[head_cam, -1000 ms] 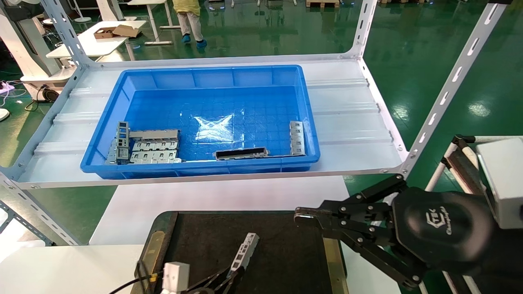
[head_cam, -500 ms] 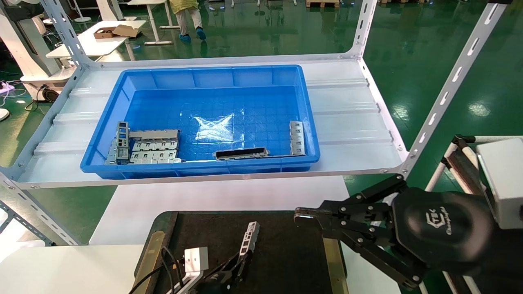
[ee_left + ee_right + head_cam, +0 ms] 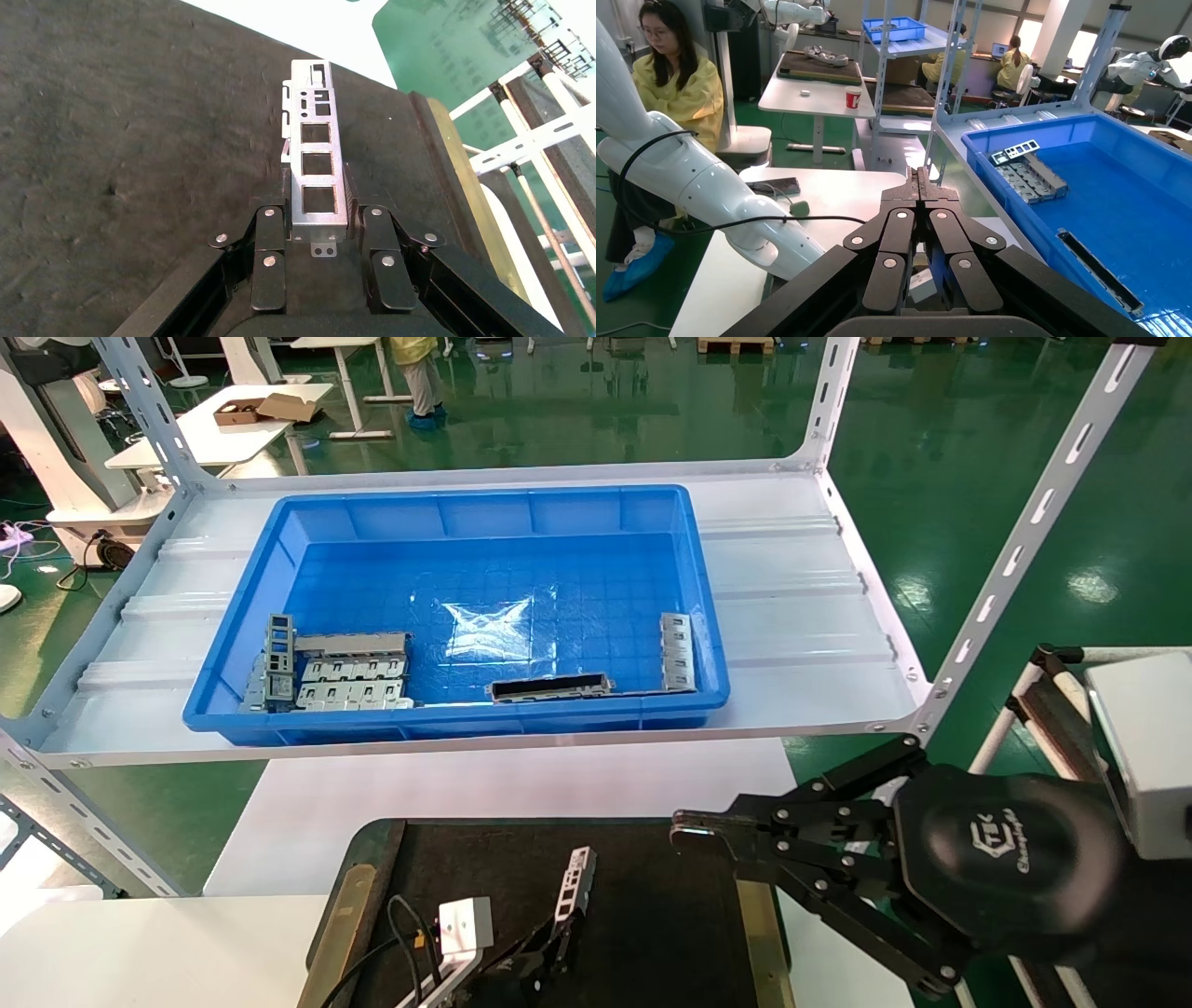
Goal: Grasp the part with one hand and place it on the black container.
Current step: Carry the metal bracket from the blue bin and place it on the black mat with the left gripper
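The part [image 3: 575, 887] is a slim silver strip with square windows. My left gripper [image 3: 555, 938] is shut on its near end and holds it over the black container [image 3: 652, 915], near the container's middle. In the left wrist view the part [image 3: 318, 161] sticks out from between the fingers of the left gripper [image 3: 318, 207], low over the matte tray [image 3: 126, 140]; I cannot tell whether it touches. My right gripper [image 3: 684, 831] is shut and empty, parked over the container's right edge; it also shows in the right wrist view [image 3: 919, 175].
A blue bin [image 3: 447, 719] stands on the shelf behind the container. It holds several grey strips [image 3: 345, 672] at its left, a dark bar [image 3: 549, 687] at its front and one strip [image 3: 677, 652] at its right. Slanted shelf posts [image 3: 1015, 551] rise on the right.
My left gripper has moved right and farther over the container with the part in it; the part now points more straight away. The right arm has not moved.
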